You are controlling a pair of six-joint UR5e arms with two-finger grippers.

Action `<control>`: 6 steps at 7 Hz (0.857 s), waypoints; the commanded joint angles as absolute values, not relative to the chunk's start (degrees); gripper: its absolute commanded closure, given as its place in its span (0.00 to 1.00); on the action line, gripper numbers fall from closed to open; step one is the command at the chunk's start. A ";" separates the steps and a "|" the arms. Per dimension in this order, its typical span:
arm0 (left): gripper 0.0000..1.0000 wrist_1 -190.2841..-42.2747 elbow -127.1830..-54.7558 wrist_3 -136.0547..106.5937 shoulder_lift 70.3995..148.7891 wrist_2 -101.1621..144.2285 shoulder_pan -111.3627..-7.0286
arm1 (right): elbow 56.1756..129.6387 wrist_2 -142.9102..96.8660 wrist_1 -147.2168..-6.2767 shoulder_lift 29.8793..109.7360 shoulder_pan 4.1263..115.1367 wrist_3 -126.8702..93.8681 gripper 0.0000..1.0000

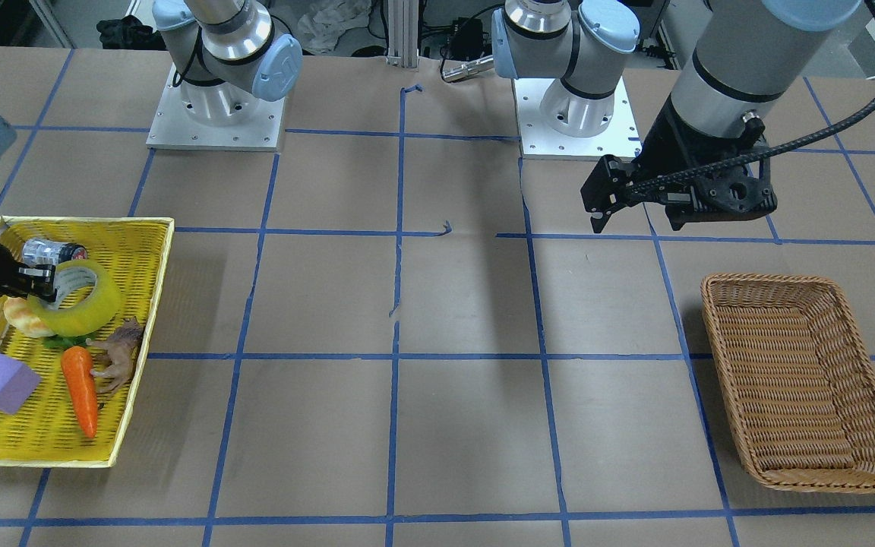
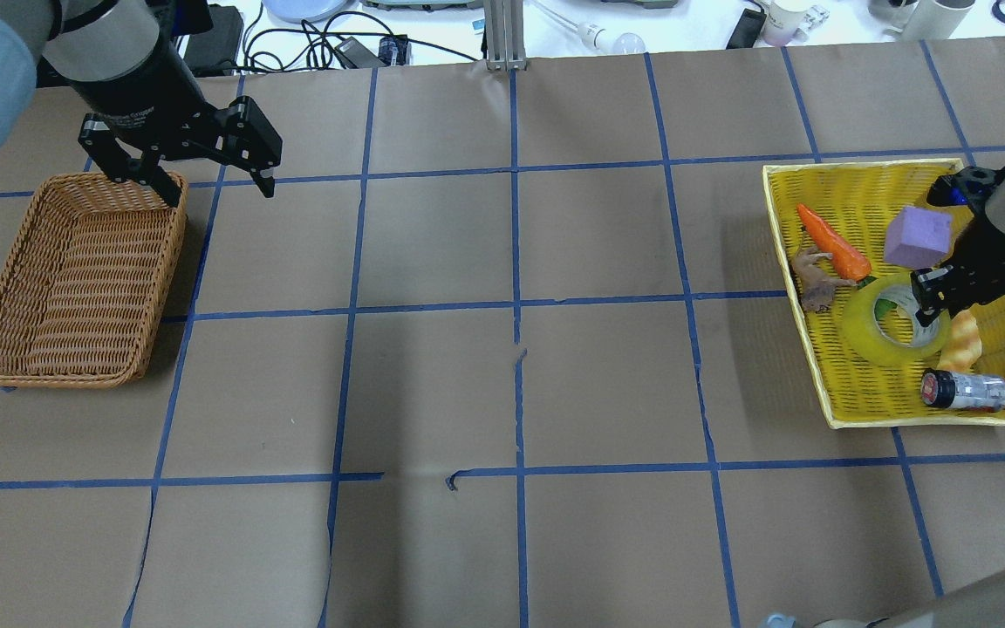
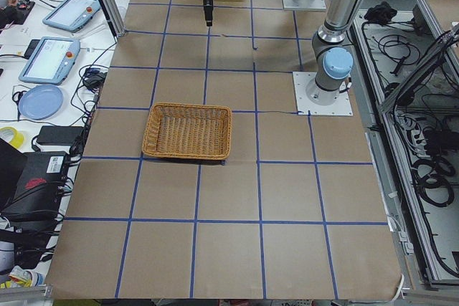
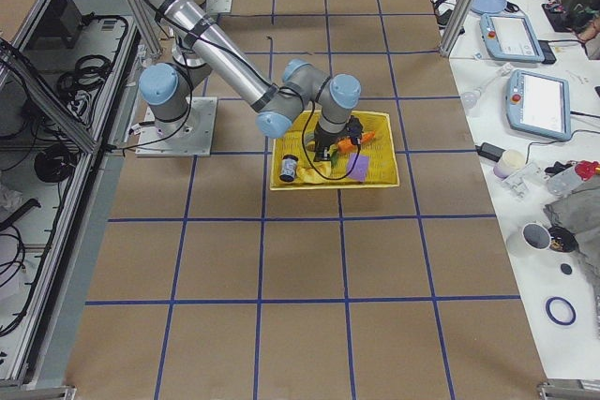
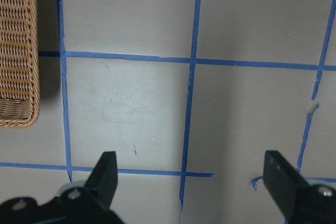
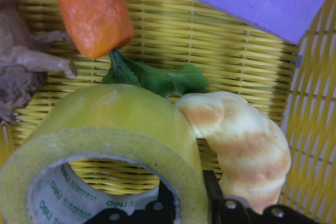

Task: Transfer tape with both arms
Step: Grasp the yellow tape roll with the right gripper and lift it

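You work in a robotics lab: grey arms with light blue joint caps (image 1: 240,38) bolted to a brown paper table (image 2: 433,392) gridded in blue tape (image 2: 516,262), flat grey-blue teach pendants (image 4: 539,100) alongside.

My left gripper (image 3: 209,21) hangs pointing down, a little beyond the wicker basket (image 3: 187,131) along the table. My left arm (image 3: 334,26) rises from a mounting plate (image 3: 304,105) near the basket's right side.

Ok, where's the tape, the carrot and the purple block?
tape (image 2: 858,324), overhead view, its yellow-green left wall.
carrot (image 2: 834,244), overhead view, middle of its orange body.
purple block (image 2: 917,237), overhead view, its top face.
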State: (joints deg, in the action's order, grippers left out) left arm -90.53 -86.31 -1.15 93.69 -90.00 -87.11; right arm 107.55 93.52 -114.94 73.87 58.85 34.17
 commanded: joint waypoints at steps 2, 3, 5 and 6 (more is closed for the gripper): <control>0.00 -90.53 -86.31 -1.14 93.69 -90.00 -87.10 | 95.14 88.69 -97.79 75.67 62.99 28.00 1.00; 0.00 -90.44 -86.31 -1.14 93.69 -90.00 -87.10 | 93.44 88.59 -96.43 75.67 69.80 19.07 1.00; 0.00 -90.44 -86.31 -1.23 93.69 -90.00 -87.10 | 93.60 83.97 -98.68 74.98 86.92 -7.77 1.00; 0.00 -90.44 -86.31 -1.32 93.69 -89.91 -87.19 | 94.13 83.76 -101.40 74.36 93.45 -16.26 1.00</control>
